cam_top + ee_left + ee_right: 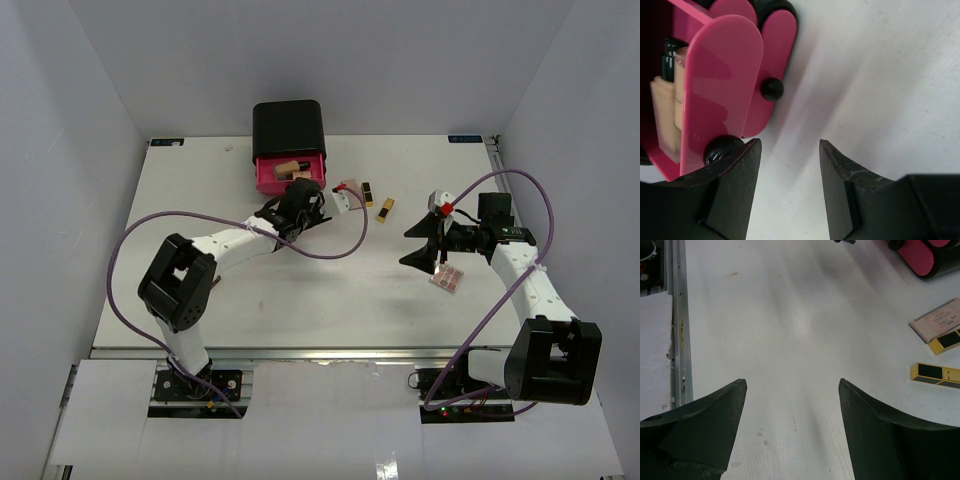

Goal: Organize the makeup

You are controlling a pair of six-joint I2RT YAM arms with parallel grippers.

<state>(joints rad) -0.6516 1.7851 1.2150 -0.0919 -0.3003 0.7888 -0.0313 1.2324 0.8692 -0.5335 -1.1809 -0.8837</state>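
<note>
Left pincer (790, 145) open, empty, right by pink drawer (722, 85) knob (717, 150), sloppy swing cld knock it shut. Right pincer (792, 385) open too.

The box (288, 128) sits at the far edge of the worktop (250, 300), a little left of the middle. Its drawer (288, 178) is pulled out toward me, and the tube (662, 115) and bottle (680, 100) lie side by side in it. My left fingers (735, 190) are just before the drawer's front, one tip at its knob (720, 149). Right of the drawer lies the compact (349, 186), with the far lipstick (368, 191) just beside its right edge. The near lipstick (386, 209) lies farther right and nearer me. My right fingers (875, 425) hang over the worktop's right half, and the palette (447, 277) lies just nearer me.
</note>
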